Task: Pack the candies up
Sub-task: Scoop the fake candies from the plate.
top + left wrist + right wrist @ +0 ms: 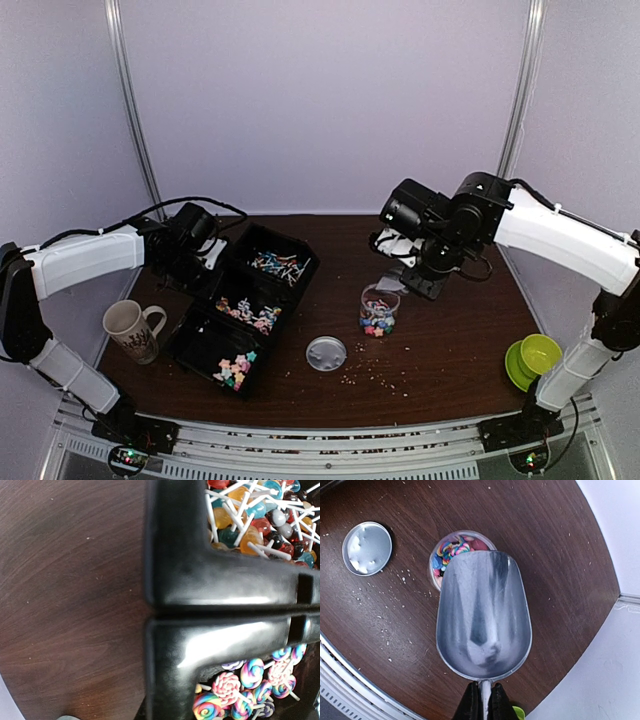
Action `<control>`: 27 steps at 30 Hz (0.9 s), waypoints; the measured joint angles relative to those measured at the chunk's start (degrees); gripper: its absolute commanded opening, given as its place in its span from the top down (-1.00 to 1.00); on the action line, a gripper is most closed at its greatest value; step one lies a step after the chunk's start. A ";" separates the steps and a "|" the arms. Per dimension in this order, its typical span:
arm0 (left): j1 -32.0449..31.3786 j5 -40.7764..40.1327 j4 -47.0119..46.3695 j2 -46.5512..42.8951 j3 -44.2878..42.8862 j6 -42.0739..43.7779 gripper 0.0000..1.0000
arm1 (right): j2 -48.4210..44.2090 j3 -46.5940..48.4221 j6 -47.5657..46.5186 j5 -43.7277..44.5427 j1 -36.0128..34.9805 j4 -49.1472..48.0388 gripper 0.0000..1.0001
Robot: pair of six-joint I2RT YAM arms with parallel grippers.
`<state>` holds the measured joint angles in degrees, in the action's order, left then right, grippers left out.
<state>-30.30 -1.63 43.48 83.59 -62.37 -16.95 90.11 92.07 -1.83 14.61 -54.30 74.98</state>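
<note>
A clear jar (379, 310) holds multicoloured candies (451, 550) and stands open at mid table. My right gripper (483, 700) is shut on the handle of an empty metal scoop (482, 615), whose mouth hangs just over the jar's rim; the gripper also shows in the top view (408, 245). A black three-part tray (300, 262) holds ball lollipops (255, 515), swirl lollipops (240, 690) and star candies (236, 370). My left gripper (200, 262) is at the tray's left rim. Its fingers are hidden in both views.
The jar's round metal lid (326, 353) lies on the table left of the jar. A patterned mug (130, 330) stands left of the tray. Green bowls (535, 358) sit at the right edge. Pale crumbs are scattered near the lid.
</note>
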 measured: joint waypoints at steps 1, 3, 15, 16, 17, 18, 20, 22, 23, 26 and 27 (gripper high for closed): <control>0.00 0.37 -0.02 0.00 0.00 0.02 1.00 | -0.11 0.00 -0.44 0.17 -0.61 -0.92 1.00; 0.00 1.16 -0.02 0.02 -0.02 0.02 1.00 | -0.31 0.24 -1.05 0.31 -1.84 -2.62 1.00; 0.70 7.52 -0.35 4.63 -0.24 -0.09 1.00 | -0.48 4.59 -0.48 -1.86 -5.86 -15.43 1.00; 1.33 9.97 -0.66 5.70 -0.24 -0.28 1.00 | -0.87 3.76 0.00 -2.80 -5.86 -17.44 1.00; 2.12 12.59 -1.09 6.95 -0.24 -0.59 1.00 | -1.31 2.95 0.37 -3.69 -5.86 -18.88 1.00; 3.08 16.04 -1.95 8.59 -0.22 -1.18 1.00 | -1.90 1.92 0.83 -5.16 -5.86 -20.46 1.00; 4.52 22.08 -4.02 11.54 -0.04 -2.56 1.00 | -2.97 0.52 1.66 -7.39 -5.86 -22.62 1.00; 5.40 27.39 -7.06 13.75 0.83 -4.33 1.00 | -3.82 -0.22 2.08 -8.92 -6.10 -23.93 1.00; 5.68 29.66 -8.48 14.36 1.46 -5.18 1.00 | -4.13 -0.31 2.19 -9.49 -6.27 -24.35 1.00; 5.86 35.10 -11.19 14.69 2.84 -7.45 1.00 | -4.68 -0.31 2.27 -10.58 -6.82 -25.46 1.00; 5.84 36.96 -11.82 14.69 2.93 -8.07 1.00 | -4.70 -0.31 2.27 -10.84 -6.97 -25.68 1.00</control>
<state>-24.47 35.33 31.66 98.28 -59.44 -25.02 85.41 91.77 0.45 3.77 -61.28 49.30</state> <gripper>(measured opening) 0.062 0.078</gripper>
